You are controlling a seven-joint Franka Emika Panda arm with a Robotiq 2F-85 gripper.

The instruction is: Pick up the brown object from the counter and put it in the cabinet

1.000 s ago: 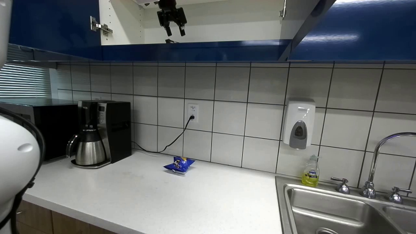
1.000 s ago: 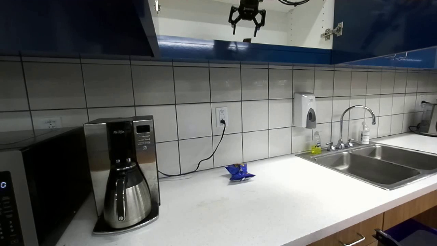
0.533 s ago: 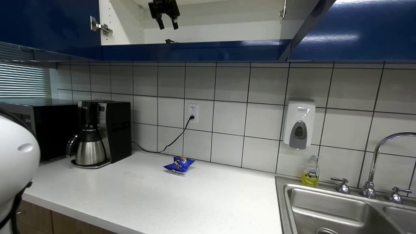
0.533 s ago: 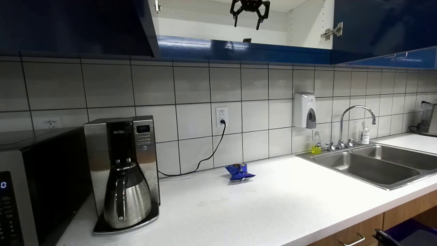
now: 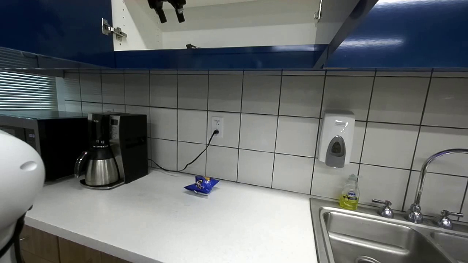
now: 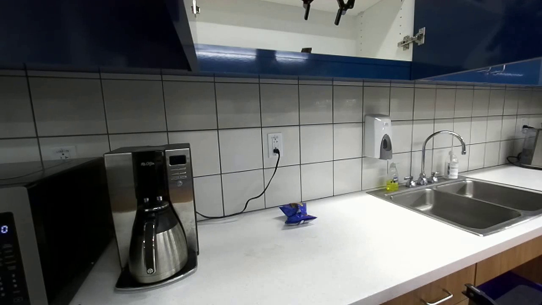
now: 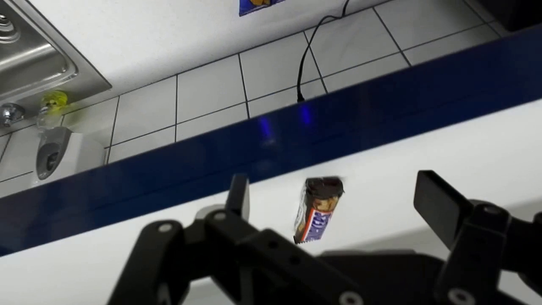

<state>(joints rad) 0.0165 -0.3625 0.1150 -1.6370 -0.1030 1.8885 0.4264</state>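
Observation:
The brown object is a candy bar in a brown wrapper (image 7: pixel 317 209), lying on the white shelf of the open cabinet near its blue front edge (image 7: pixel 190 169). Only a small dark bit of the bar shows above the cabinet edge in both exterior views (image 5: pixel 191 46) (image 6: pixel 306 50). My gripper (image 7: pixel 334 186) is open and empty, with the bar seen between its spread fingers but not touched. The fingertips hang above the cabinet shelf at the top of both exterior views (image 5: pixel 172 16) (image 6: pixel 322 17). The rest of the gripper is cut off there.
A blue snack bag (image 5: pixel 202 185) lies on the white counter (image 5: pixel 219 226). A coffee maker (image 6: pixel 152 216) and microwave (image 6: pixel 55 224) stand at one end, a sink (image 6: pixel 461 203) at the other. Open blue cabinet doors (image 6: pixel 474 34) flank the cabinet. A soap dispenser (image 5: pixel 336 139) hangs on the wall.
My open gripper has shifted sideways, partly leaving the top of both exterior views. The bar has stayed in place on the shelf.

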